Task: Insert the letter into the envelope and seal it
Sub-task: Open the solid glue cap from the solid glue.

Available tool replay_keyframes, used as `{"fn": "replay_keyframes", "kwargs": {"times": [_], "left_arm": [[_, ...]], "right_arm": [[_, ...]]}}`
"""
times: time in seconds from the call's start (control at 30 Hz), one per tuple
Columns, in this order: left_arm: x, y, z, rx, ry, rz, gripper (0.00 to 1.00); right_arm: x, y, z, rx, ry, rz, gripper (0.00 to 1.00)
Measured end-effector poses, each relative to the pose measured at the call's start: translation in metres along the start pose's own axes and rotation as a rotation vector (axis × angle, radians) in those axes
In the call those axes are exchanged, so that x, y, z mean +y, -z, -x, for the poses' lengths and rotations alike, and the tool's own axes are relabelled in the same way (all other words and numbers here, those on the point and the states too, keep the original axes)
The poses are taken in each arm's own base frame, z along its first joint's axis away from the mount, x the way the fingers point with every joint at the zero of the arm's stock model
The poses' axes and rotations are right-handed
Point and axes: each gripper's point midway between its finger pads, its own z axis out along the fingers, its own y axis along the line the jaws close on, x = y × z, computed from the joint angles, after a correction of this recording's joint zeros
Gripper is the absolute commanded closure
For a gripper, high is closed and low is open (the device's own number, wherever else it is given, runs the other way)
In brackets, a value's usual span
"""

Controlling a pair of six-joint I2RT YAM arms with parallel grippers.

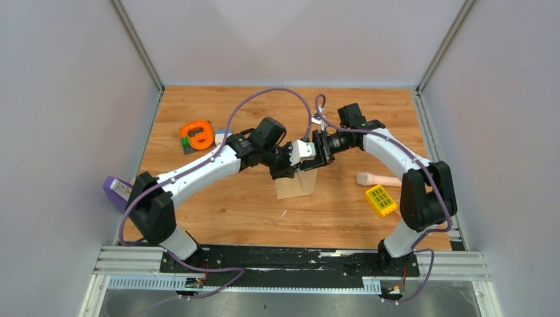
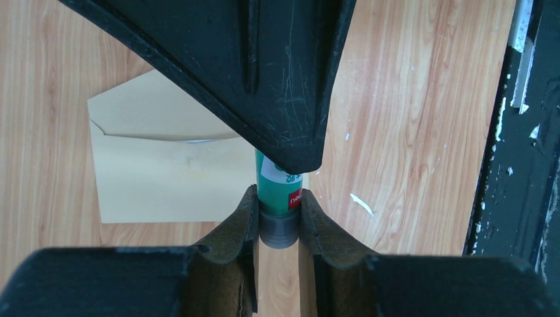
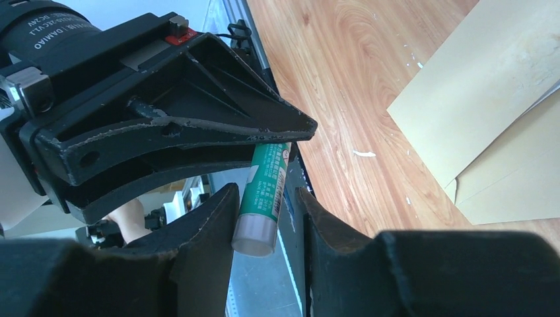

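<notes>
The envelope (image 1: 297, 187) lies flat at mid-table (image 1: 231, 218) with its flap folded open, right under the two grippers, which meet above it. A thin pale sliver (image 2: 198, 140) shows at its mouth under the flap edge. It may be the letter tucked inside, but the view is too poor to be sure.

The left gripper (image 2: 277, 211) is clamped on the dark grey end of a green glue stick (image 2: 282, 188), both fingers pressed against it. The right gripper (image 3: 264, 198) straddles the stick's other, lighter grey end. One finger touches it and a gap shows at the other, so its jaws stand apart, not yet pinching. The stick hangs above the envelope.

An orange tape dispenser (image 1: 198, 134) sits far left. A yellow block (image 1: 380, 200) and a pinkish handle (image 1: 378, 179) lie to the right, well apart from the envelope.
</notes>
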Motion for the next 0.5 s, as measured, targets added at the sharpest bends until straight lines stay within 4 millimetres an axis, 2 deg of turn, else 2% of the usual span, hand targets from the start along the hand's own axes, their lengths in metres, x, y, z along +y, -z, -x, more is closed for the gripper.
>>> {"fn": "replay_keyframes", "kwargs": {"times": [0.13, 0.27, 0.33, 0.37, 0.4, 0.43, 0.47, 0.5], "left_arm": [[0.0012, 0.0001, -0.0016, 0.008, 0.002, 0.008, 1.0], [0.0028, -0.0011, -0.0038, 0.017, 0.004, 0.014, 0.88], [0.0032, -0.0015, -0.0041, 0.019, 0.006, 0.016, 0.73], [0.0032, -0.0016, -0.0042, 0.019, 0.006, 0.016, 0.54], [0.0033, -0.0017, -0.0044, 0.019, 0.007, 0.016, 0.45], [0.003, -0.0018, -0.004, 0.018, 0.007, 0.015, 0.23], [0.002, -0.002, -0.0035, 0.015, 0.006, 0.009, 0.18], [0.0011, -0.0024, -0.0027, 0.012, 0.001, 0.005, 0.06]], "right_arm": [[-0.0005, -0.0011, 0.0014, 0.0, 0.006, -0.015, 0.7], [-0.0026, -0.0016, 0.0022, -0.002, 0.009, -0.034, 0.81], [-0.0045, -0.0014, 0.0023, -0.004, 0.007, -0.046, 0.87], [-0.0046, -0.0014, 0.0022, -0.004, 0.005, -0.047, 0.88], [-0.0046, -0.0015, 0.0022, -0.003, 0.005, -0.047, 0.89], [-0.0043, -0.0014, 0.0024, -0.004, 0.008, -0.048, 0.91], [-0.0057, -0.0014, 0.003, -0.006, 0.011, -0.056, 0.91], [-0.0067, -0.0011, 0.0034, -0.008, 0.012, -0.06, 0.92]]}}
